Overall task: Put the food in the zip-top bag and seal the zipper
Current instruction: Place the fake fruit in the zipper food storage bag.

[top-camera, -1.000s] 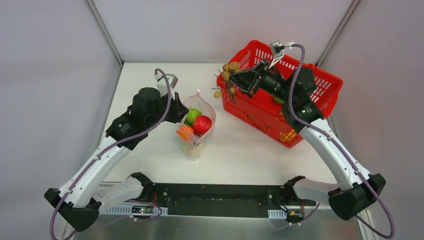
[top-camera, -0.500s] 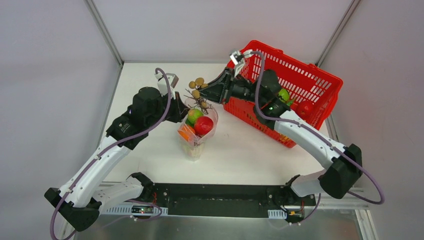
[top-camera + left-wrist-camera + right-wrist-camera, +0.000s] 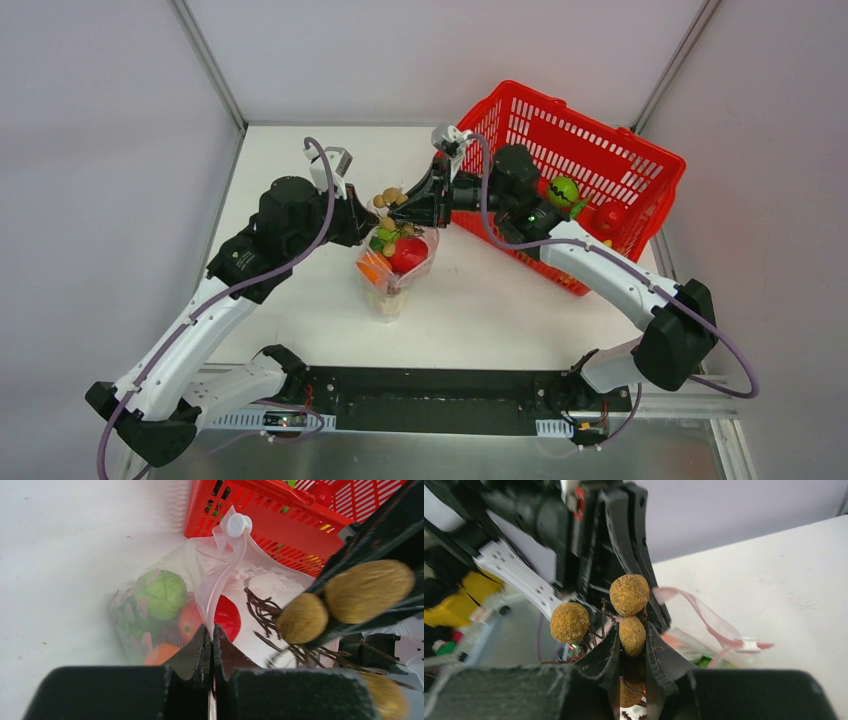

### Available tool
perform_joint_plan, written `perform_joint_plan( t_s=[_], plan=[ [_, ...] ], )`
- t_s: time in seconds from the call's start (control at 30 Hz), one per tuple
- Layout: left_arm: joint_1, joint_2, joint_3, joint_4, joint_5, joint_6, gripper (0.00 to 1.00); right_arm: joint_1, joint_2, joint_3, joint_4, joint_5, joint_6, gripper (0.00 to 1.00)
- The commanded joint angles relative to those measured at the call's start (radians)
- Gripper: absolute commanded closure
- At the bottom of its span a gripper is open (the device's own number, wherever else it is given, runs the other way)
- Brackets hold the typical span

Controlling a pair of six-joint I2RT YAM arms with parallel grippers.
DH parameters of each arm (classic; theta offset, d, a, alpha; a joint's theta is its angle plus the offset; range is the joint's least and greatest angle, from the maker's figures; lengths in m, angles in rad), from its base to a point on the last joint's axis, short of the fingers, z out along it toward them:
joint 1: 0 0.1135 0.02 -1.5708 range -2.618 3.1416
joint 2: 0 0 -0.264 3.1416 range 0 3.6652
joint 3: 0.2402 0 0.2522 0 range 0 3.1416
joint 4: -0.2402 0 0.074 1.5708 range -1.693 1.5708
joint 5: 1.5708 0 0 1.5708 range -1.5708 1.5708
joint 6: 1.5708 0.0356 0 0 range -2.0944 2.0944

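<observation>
Two robot arms meet over a clear zip-top bag (image 3: 392, 275) near the middle of a white tabletop (image 3: 500, 300). The left fingers (image 3: 210, 636), reaching in from 10 o'clock in the overhead view, are pressed fully together on the bag's mouth edge. They pinch the plastic at the lower end of the pink zipper (image 3: 231, 570), which curves away from them up to a white slider (image 3: 238, 525). The mouth is lifted and gapes at the bag's 12 o'clock end.

The right fingers (image 3: 408, 207), coming in from 2 o'clock, stand only narrowly apart, clamped on a cluster of brown round fruits (image 3: 629, 595) with dark twiggy stems. One fruit sits wedged between the tips and two more stand out beyond them. The cluster hangs directly over the open mouth, just beside the left fingers; whether it touches the plastic cannot be told.

Inside the bag a green fruit (image 3: 161, 594), a red fruit (image 3: 226, 617) and an orange piece (image 3: 160, 653) lie packed against one another. A red mesh basket (image 3: 620, 150) stands at 2 o'clock from the bag, behind the right arm, with a green piece (image 3: 565, 192) and a red piece (image 3: 610, 215) showing inside it.
</observation>
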Motion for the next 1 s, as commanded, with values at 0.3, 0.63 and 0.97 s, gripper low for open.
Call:
perform_joint_plan(
  t_s=[0.3,0.63,0.97],
  plan=[
    [0.000,-0.054,0.015,0.020,-0.015,0.013,1.00,0.002,-0.011,-0.020,-0.222,-0.019,-0.647,0.85],
    [0.000,-0.040,0.020,0.031,-0.010,0.013,1.00,0.062,-0.002,0.007,-0.343,0.120,-0.761,0.73],
    [0.001,-0.037,0.027,0.021,-0.018,0.012,1.00,0.141,-0.011,0.026,-0.333,0.312,-0.729,0.44]
  ],
)
